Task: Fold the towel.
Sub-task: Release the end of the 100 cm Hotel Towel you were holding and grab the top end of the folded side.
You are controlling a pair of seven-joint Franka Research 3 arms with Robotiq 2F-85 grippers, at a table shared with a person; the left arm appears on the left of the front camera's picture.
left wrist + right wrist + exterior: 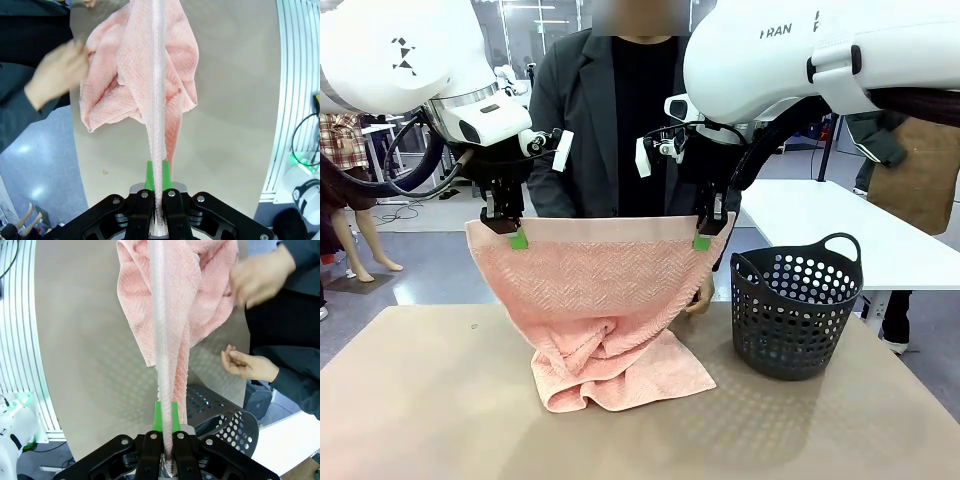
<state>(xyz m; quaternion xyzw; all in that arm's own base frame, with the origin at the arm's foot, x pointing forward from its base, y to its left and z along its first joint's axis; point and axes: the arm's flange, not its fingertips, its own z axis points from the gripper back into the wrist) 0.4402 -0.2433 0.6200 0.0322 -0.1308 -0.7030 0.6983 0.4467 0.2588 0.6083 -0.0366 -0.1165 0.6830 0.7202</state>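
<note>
Both arms' jaws, clamped on the towel (600, 280) beside the basket (795, 310), should hold its top edge taut and level.

We see the towel (595, 290) hung between the left gripper (517, 237) and the right gripper (703, 240), which pinch its top corners, its lower part heaped on the table (420, 400), the basket (798, 310) to its right, and the person (610, 120) behind it, one hand (701, 298) seemingly at its right edge.
</note>
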